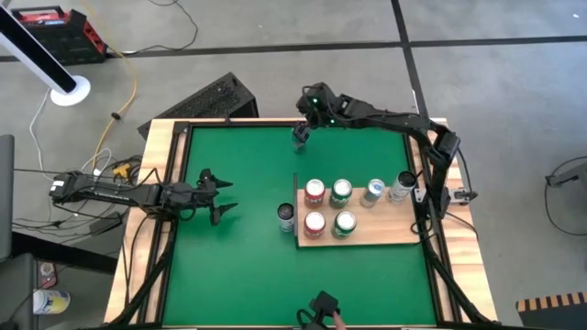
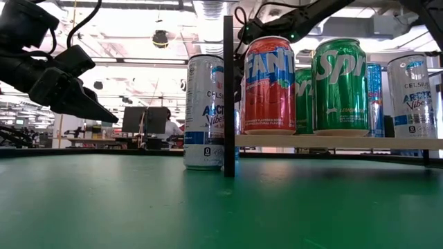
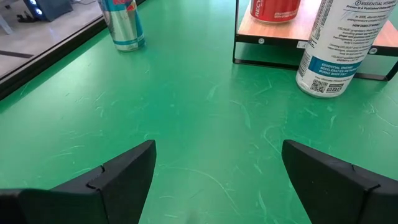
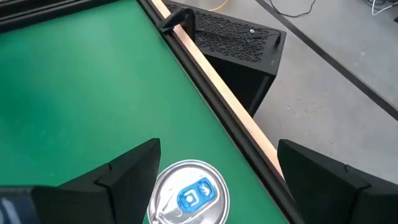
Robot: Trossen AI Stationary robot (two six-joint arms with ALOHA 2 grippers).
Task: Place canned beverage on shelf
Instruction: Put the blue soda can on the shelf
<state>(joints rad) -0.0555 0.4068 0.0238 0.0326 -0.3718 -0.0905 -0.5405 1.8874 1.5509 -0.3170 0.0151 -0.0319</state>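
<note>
A slim blue-and-silver can (image 1: pixel 301 137) stands upright on the green table near its far edge. Its top, with a blue tab (image 4: pixel 188 194), shows low between the fingers of my right gripper (image 4: pixel 217 149). That gripper is open, hovers over the can and slants down at it; I see no touch. The shelf (image 1: pixel 367 236), a light wooden board with a dark upright edge (image 2: pixel 228 97), stands right of centre and carries several upright cans. A white can (image 1: pixel 286 216) stands on the table against the shelf's left edge. My left gripper (image 1: pixel 216 198) waits open at the left.
On the shelf stand red cans (image 1: pixel 315 192), green cans (image 1: pixel 342 191) and silver cans (image 1: pixel 401 186). The table's wooden frame (image 4: pixel 217 87) runs just beyond the blue can, with a black box (image 4: pixel 239 37) on the floor behind it. Bare green table (image 1: pixel 238 266) lies centre and near.
</note>
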